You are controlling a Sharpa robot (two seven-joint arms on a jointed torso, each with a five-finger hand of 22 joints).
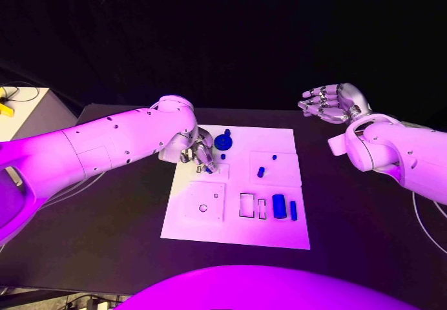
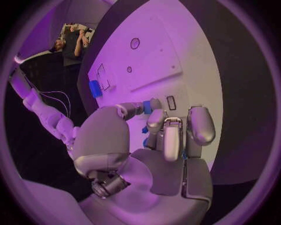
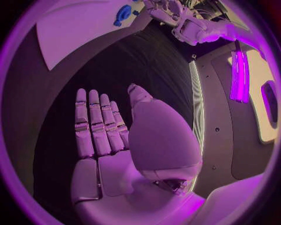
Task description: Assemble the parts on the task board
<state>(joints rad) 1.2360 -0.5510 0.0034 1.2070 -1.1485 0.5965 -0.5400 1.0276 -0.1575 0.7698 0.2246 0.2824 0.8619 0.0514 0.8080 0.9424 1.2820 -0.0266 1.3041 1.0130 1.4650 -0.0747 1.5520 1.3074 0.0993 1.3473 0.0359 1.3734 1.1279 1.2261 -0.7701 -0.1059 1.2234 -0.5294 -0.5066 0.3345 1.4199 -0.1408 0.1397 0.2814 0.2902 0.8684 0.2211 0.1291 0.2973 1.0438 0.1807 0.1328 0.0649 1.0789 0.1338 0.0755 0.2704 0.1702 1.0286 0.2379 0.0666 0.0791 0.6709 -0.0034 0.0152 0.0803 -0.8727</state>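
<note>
The white task board (image 1: 233,223) lies mid-table. My left hand (image 1: 196,152) hovers over its far left part with fingers curled down. In the left wrist view my left hand (image 2: 170,136) seems to pinch a small blue part (image 2: 147,107) between thumb and a finger. A round blue part (image 1: 223,140) and a small blue part (image 1: 223,156) sit just beside that hand. Another small blue part (image 1: 261,172) lies mid-board. A blue block (image 1: 278,205) and a thin blue part (image 1: 293,210) lie by the slots (image 1: 247,205). My right hand (image 1: 331,102) is raised beyond the board's far right corner, its fingers (image 3: 96,124) straight and holding nothing.
A round hole (image 1: 203,208) marks the board's near left square. The black table (image 1: 103,232) surrounds the board. A pale bench (image 1: 28,110) stands beyond the table's left edge. In the right wrist view the board (image 3: 76,33) and the round blue part (image 3: 123,13) appear far off.
</note>
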